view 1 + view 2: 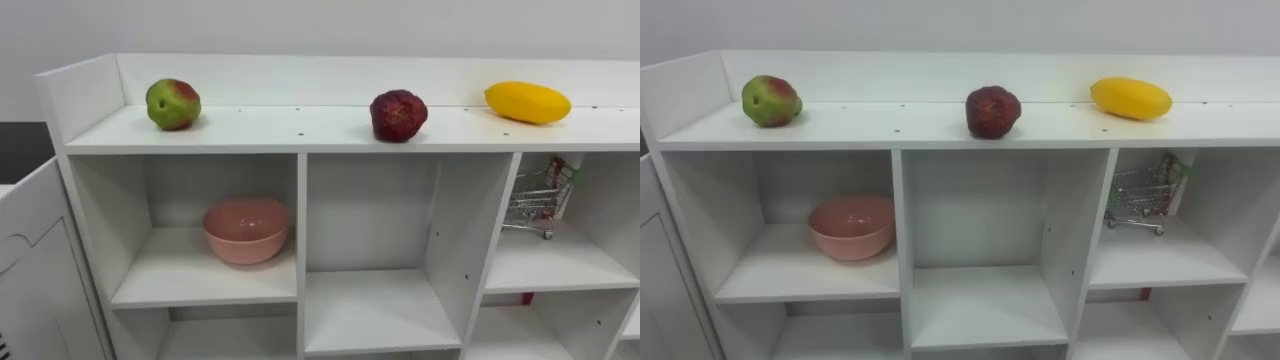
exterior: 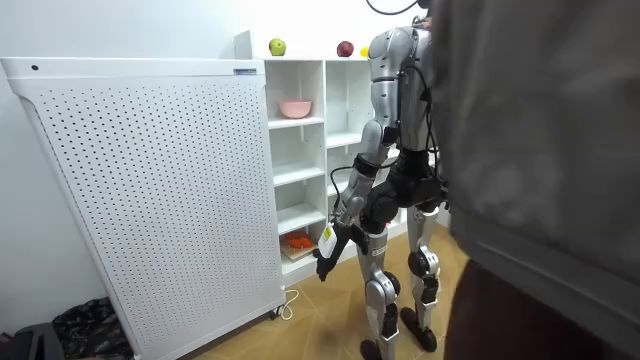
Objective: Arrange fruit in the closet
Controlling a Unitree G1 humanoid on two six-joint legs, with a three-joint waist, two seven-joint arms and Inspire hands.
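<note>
Three fruits lie on the top of the white closet (image 1: 300, 135): a green-and-red apple (image 1: 173, 104) at the left, a dark red fruit (image 1: 398, 115) in the middle and a yellow mango (image 1: 527, 102) at the right. They also show as the apple (image 1: 771, 100), the red fruit (image 1: 992, 111) and the mango (image 1: 1130, 98). In the room view I stand close before the closet (image 2: 300, 150), and my left hand (image 2: 324, 258) hangs low beside my thigh, well below the fruit.
A pink bowl (image 1: 246, 229) sits in the upper left compartment. A small wire shopping cart (image 1: 538, 200) stands in the upper right compartment. A white perforated board on wheels stands at my left. A person in grey (image 2: 540, 180) stands close behind me.
</note>
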